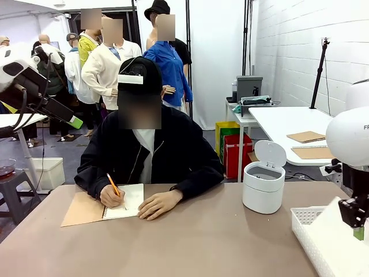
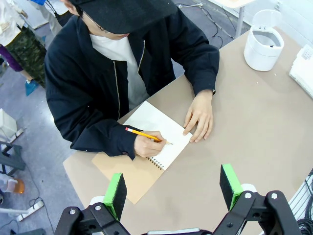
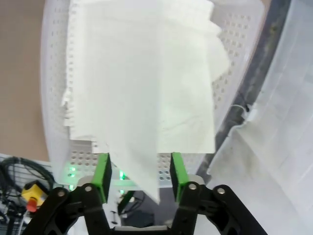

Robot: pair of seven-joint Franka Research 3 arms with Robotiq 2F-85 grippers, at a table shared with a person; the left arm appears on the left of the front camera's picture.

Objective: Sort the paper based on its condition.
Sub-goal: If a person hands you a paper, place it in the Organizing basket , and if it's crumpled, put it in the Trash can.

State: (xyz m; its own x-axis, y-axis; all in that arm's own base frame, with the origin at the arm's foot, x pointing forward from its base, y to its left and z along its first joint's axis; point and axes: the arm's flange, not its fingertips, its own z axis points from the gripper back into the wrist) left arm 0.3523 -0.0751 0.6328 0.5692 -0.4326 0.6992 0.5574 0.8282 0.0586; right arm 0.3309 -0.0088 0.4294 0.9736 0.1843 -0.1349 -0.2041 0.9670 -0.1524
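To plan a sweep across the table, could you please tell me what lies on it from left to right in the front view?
Open spiral notebook → white lidded bin → white perforated basket.

The paper [image 3: 146, 98] runs off the top edge of the right wrist view and covers most of the white basket's [image 3: 54, 73] floor; its lower corner hangs between the jaws of the right gripper [image 3: 139, 156], which stand apart, and whether it touches either pad cannot be told; in the front view the basket is cut off by the right and bottom edges; the person's hand [image 1: 109, 197] hides part of the notebook [image 1: 134, 199]; any writing on the page is too small to tell.
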